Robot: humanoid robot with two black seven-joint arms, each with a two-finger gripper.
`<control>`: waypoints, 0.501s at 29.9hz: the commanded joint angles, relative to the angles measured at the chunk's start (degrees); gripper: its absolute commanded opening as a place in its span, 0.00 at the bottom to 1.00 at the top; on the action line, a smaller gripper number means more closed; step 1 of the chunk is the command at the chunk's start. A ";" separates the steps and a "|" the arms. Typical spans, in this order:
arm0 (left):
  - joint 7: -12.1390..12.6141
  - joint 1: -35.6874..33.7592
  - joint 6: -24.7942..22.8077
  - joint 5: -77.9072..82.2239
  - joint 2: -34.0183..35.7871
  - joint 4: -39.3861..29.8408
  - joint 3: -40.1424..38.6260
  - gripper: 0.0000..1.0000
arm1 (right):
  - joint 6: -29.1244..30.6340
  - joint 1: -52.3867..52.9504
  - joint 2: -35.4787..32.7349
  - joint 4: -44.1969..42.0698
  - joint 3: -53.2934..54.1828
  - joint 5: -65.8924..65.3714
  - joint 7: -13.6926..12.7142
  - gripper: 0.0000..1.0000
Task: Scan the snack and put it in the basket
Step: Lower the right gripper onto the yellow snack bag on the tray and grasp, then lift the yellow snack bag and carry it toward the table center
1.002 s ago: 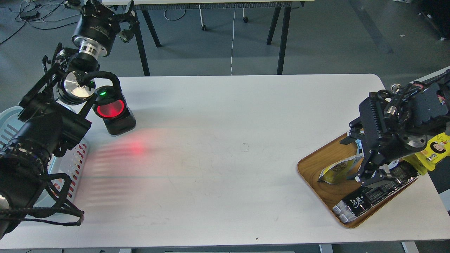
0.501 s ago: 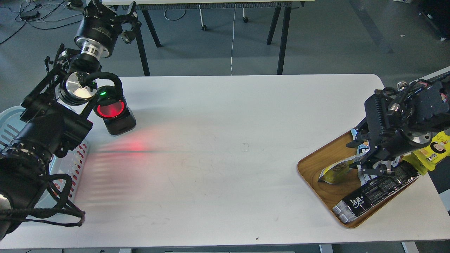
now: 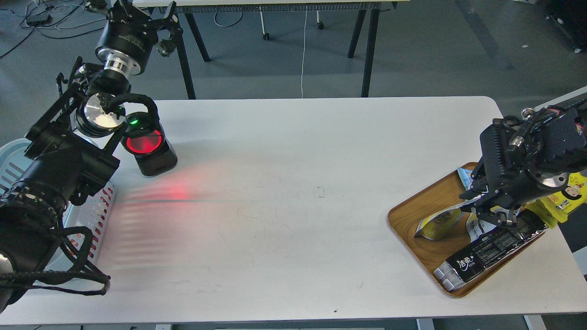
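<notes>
Snack [image 3: 439, 223] lies tipped on the wooden tray [image 3: 412, 215] at the desk's [image 3: 293, 183] right end, beside a long black packet [image 3: 486, 254]. Right tool [image 3: 493, 215] sits right over the snack's top edge; fingers too dark, cannot tell its opening. Left tool [image 3: 137, 18] raised far left, prongs spread, nothing held. Basket [image 3: 13, 160] at left edge, behind the left arm.

I see a white counter [image 3: 293, 183] tinted red by the black scanner [image 3: 149, 153], a brown wooden tray [image 3: 412, 215], a yellow-and-grey snack [image 3: 438, 223], a black white-printed packet [image 3: 486, 254], and a pale blue basket [image 3: 13, 160].
</notes>
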 commanded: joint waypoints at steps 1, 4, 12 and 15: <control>0.00 0.00 0.03 0.00 -0.20 -0.01 0.00 1.00 | 0.00 -0.02 -0.12 0.03 0.30 0.14 0.00 0.00; 0.00 0.00 0.03 0.00 -0.20 -0.01 0.00 1.00 | -0.18 0.25 -0.12 0.03 0.38 0.23 0.00 0.00; 0.09 -0.09 0.03 0.00 -0.02 -0.01 0.00 1.00 | -0.26 3.23 0.49 0.21 4.77 2.24 0.00 0.00; 0.09 -0.09 0.03 0.00 -0.29 -0.01 0.00 1.00 | -0.09 4.81 2.33 -0.05 8.20 5.49 0.00 0.00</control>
